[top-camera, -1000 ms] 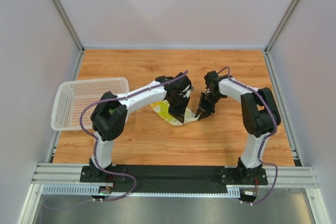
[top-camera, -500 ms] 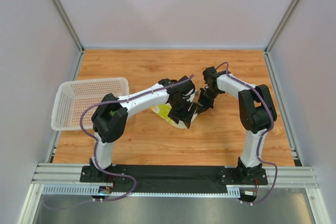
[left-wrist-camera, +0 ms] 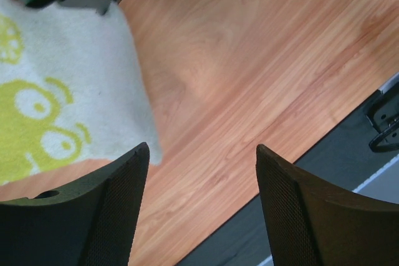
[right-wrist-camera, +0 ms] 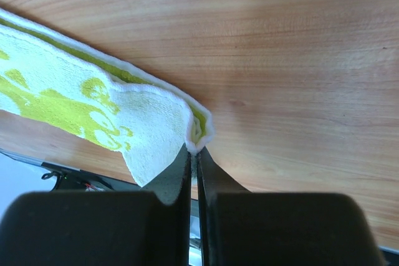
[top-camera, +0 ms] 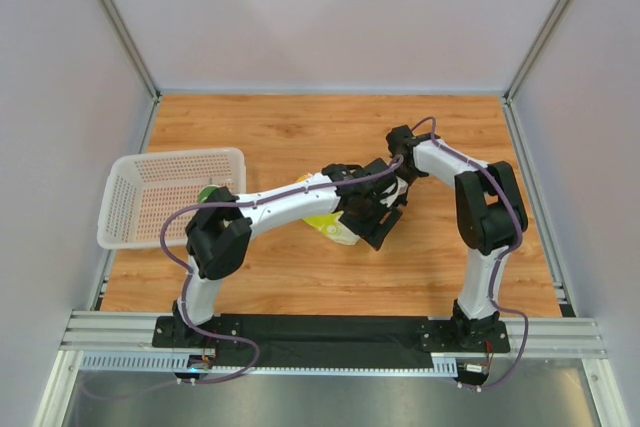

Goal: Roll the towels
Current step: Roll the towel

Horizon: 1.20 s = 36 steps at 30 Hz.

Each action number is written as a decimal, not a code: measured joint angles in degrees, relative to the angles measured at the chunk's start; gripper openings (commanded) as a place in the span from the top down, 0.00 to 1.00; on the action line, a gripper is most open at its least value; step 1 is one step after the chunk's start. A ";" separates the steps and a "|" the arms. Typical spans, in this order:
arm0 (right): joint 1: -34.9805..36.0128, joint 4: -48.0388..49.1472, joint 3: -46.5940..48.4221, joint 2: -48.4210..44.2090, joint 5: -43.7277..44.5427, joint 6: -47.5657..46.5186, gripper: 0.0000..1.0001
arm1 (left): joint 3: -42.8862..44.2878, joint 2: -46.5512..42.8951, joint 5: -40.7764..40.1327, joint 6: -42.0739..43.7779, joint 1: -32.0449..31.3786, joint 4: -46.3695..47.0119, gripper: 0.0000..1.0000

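Lime-yellow towel [right-wrist-camera: 93,110] has its corner pinched between the right fingers [right-wrist-camera: 176,175]; left fingers [left-wrist-camera: 118,185] stand spread over the counter [left-wrist-camera: 249,60] just beside it.

This was a robotics lab cell: a wood-grain table [top-camera: 300,137] walled by white panels [top-camera: 330,17] on aluminium posts [top-camera: 118,22], with the left arm [top-camera: 280,202] and right arm [top-camera: 488,212] bolted to a rail [top-camera: 560,332] at six o'clock.

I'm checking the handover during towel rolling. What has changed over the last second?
The right claw shut on the edge of the lime-yellow towel. The left claw opened, let the towel go and shifted to the right. The white basket stayed where it was at the left.
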 measured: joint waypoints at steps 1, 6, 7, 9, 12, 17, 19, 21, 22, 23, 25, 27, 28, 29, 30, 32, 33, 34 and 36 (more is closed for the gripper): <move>0.00 -0.07 0.00 -0.09 -0.02 0.00 1.00 | 0.35 0.68 -0.37 0.07 -0.52 0.70 0.25; 0.00 -0.24 0.00 -0.76 -0.24 0.00 1.00 | -0.96 2.12 -3.72 0.26 -0.94 2.67 0.27; 0.00 -0.26 0.00 -0.90 -0.24 0.00 1.00 | -1.14 2.23 -4.63 0.26 -0.90 2.78 0.27; 0.00 -0.33 0.00 -1.20 -0.26 -0.02 1.00 | -1.14 2.34 -6.01 0.26 -0.63 3.13 0.27; 0.00 -0.50 0.00 -1.55 -0.26 -0.24 1.00 | -1.14 2.36 -8.48 0.26 -0.46 4.04 0.27; 0.00 -0.90 0.00 -1.62 -0.39 -0.39 1.00 | -1.86 2.47 -9.31 0.85 -0.46 6.47 0.31; 0.00 -1.29 0.00 -1.62 -0.46 -0.44 1.00 | -3.10 2.56 -8.76 1.07 -0.50 7.98 0.35; 0.00 -1.62 0.00 -1.62 -0.37 -0.50 1.00 | -4.85 2.78 -8.22 1.14 -0.66 9.33 0.39; -0.02 -1.70 0.00 -1.60 -0.42 -0.61 1.00 | -5.68 2.82 -7.87 1.16 -0.74 9.81 0.42; -0.09 -1.92 0.04 -1.62 -0.39 -0.66 1.00 | -6.43 2.99 -7.67 1.16 -0.85 10.14 0.44; -0.09 -2.19 0.07 -1.57 -0.22 -0.83 1.00 | -7.06 3.21 -7.69 1.33 -1.09 11.23 0.55; -0.09 -2.34 0.09 -1.57 -0.17 -0.92 1.00 | -7.43 3.23 -7.78 1.42 -1.20 12.00 0.63; -0.09 -2.36 0.09 -1.57 -0.17 -0.94 1.00 | -7.74 3.23 -7.76 1.42 -1.27 12.52 0.67; -0.09 -2.38 0.09 -1.57 -0.02 -0.92 1.00 | -8.20 3.23 -7.76 1.51 -1.29 13.22 0.68; -0.09 -2.45 0.09 -1.57 0.09 -0.96 1.00 | -8.61 3.19 -7.78 1.60 -1.31 14.03 0.69; -0.09 -2.47 0.09 -1.57 0.37 -0.96 1.00 | -9.51 3.04 -7.78 1.66 -1.36 15.52 0.73; -0.09 -2.47 0.09 -1.57 0.46 -0.96 1.00 | -9.77 2.95 -7.80 1.73 -1.36 15.91 0.74; -0.09 -2.49 0.09 -1.57 0.48 -0.96 1.00 | -9.99 2.89 -7.82 1.73 -1.36 16.22 0.74; -0.07 -2.54 0.09 -1.57 0.48 -0.96 1.00 | -10.32 2.73 -7.85 1.70 -1.36 16.68 0.73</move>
